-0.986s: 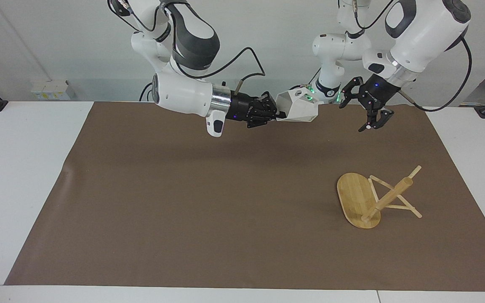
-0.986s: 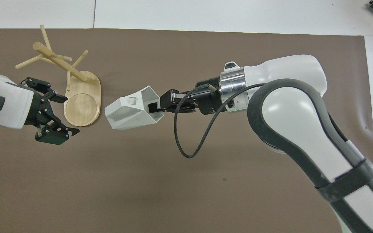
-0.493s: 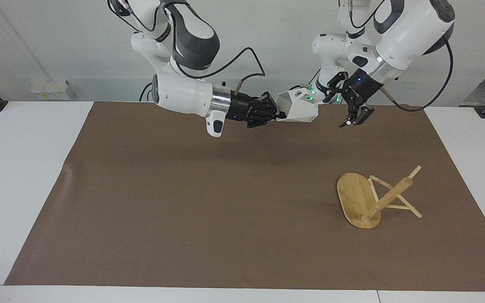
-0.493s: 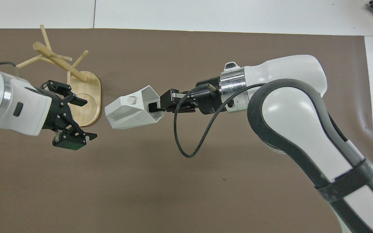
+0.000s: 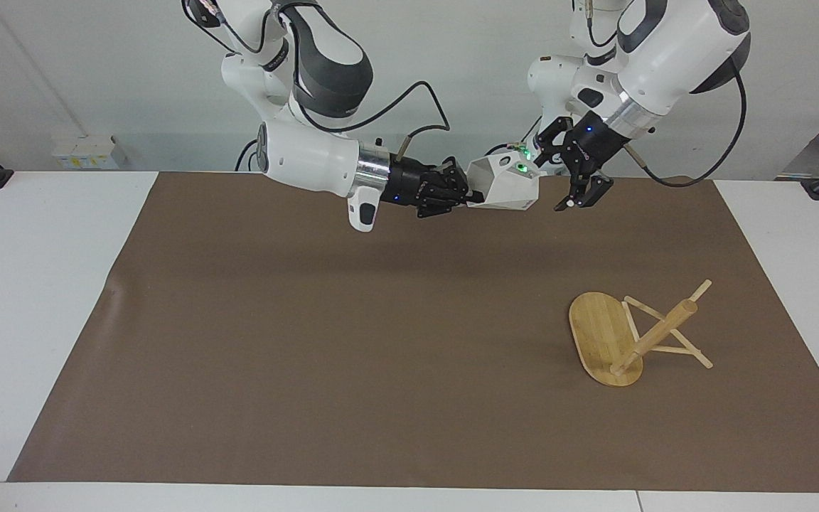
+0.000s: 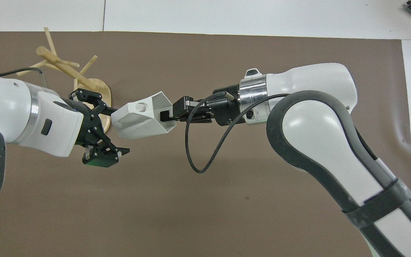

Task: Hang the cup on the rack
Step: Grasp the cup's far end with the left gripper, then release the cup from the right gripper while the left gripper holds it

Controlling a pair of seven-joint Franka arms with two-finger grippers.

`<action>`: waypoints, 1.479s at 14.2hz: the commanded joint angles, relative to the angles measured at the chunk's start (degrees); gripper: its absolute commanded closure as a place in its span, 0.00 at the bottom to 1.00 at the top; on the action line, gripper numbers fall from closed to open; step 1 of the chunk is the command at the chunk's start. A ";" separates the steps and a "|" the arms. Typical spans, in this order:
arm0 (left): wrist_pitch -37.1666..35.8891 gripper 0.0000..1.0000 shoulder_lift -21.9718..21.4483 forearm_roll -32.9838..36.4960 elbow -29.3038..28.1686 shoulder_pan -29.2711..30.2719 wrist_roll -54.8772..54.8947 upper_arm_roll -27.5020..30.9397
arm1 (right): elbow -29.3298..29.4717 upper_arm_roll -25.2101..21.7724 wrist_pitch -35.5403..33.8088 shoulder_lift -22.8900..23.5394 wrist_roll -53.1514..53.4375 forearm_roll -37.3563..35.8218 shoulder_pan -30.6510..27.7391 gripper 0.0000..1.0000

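The cup (image 5: 505, 186) (image 6: 139, 119), white and faceted, hangs on its side in the air over the mat. My right gripper (image 5: 473, 193) (image 6: 166, 117) is shut on the cup's rim wall. At the cup's bottom end my left gripper (image 5: 555, 174) (image 6: 120, 131) stands open, its fingers close around that end; I cannot tell if they touch. The bamboo rack (image 5: 605, 341) (image 6: 62, 66) stands upright toward the left arm's end, its oval base flat on the mat and its post and pegs rising from it. In the overhead view the left gripper hides part of the base.
A brown mat (image 5: 352, 341) covers most of the white table (image 5: 33, 299). A black cable (image 6: 198, 157) loops down from the right wrist. A small white box (image 5: 84, 151) sits by the wall near the right arm's end.
My left gripper has swung up and across from over the mat beside the rack to the cup's bottom end, staying open. The right gripper has carried the cup slightly toward it.
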 commanded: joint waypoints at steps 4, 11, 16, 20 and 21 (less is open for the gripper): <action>4.37 0.00 -1.09 -0.85 -1.84 -2.96 -2.66 0.53 | 0.22 0.89 0.83 0.34 0.81 1.44 -0.55 1.00; 4.45 0.83 -1.35 0.03 -2.28 -3.49 -5.57 0.62 | 0.14 0.89 0.83 0.34 0.90 1.44 -0.55 1.00; 5.16 1.00 -1.18 0.03 -2.11 -2.70 -5.82 0.62 | 0.22 0.89 0.83 0.17 2.83 1.35 -0.55 1.00; 5.16 1.00 -1.18 0.03 -2.19 -1.74 -7.32 0.71 | 0.14 0.89 0.92 0.08 2.92 1.00 -0.55 0.57; 4.81 1.00 -1.18 0.03 -2.19 -1.56 -7.50 0.79 | 0.22 0.89 0.92 0.08 2.84 0.83 -0.55 0.37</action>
